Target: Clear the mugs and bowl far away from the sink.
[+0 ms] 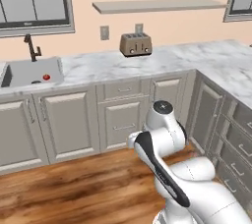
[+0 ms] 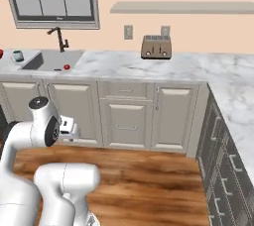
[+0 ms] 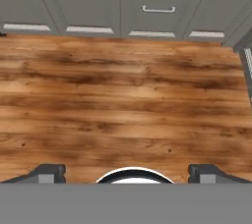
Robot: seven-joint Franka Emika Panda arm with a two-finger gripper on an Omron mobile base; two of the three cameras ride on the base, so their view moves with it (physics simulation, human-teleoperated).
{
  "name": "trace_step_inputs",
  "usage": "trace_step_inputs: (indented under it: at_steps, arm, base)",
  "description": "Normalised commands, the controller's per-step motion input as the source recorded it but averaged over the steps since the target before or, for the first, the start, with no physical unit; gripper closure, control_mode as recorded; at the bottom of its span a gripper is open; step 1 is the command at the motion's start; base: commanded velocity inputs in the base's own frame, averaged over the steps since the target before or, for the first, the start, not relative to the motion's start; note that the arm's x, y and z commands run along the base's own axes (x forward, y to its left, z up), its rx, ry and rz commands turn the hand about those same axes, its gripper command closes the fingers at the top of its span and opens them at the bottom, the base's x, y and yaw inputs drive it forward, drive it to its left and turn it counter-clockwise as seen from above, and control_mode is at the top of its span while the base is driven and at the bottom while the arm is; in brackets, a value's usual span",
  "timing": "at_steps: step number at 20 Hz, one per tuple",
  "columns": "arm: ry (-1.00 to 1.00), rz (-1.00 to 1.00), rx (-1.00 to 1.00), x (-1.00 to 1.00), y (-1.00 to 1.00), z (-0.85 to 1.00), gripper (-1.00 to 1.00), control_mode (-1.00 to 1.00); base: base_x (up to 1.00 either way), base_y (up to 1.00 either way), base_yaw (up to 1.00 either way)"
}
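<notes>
The sink [image 2: 49, 60] is a grey basin in the marble counter at the left, with a black faucet [image 2: 59, 38] behind it; it also shows in the left base view [image 1: 29, 72]. A dark green mug [image 2: 18, 55] stands on the counter just left of the sink. Beside it, a red sliver cut off by the frame's edge looks like the bowl [image 2: 1, 53]. My gripper [image 3: 127, 174] is open and holds nothing. Its fingertips [image 3: 47, 173] stand wide apart, pointing down at the wooden floor in front of the cabinets, far from the counter.
A tiny red ball [image 2: 66, 66] lies in the sink. A toaster [image 1: 136, 44] stands at the back of the counter, with a wall shelf [image 1: 157, 6] above it. The counter turns a corner on the right [image 1: 231, 70]. Grey cabinets [image 3: 157, 2] line the floor ahead.
</notes>
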Motion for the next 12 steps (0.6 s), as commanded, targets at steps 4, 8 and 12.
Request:
trace_step_inputs:
  at_steps: [4, 8, 12]
  arm:
    - [0.00, 0.00, 0.00, 0.00, 0.00, 0.00, -1.00, 1.00]
    - [0.00, 0.00, 0.00, 0.00, 0.00, 0.00, -1.00, 1.00]
    - [0.00, 0.00, 0.00, 0.00, 0.00, 0.00, -1.00, 1.00]
  base:
    - [0.85, 0.74, 0.01]
    - [0.99, 0.92, 0.00]
    - [0.95, 0.94, 0.00]
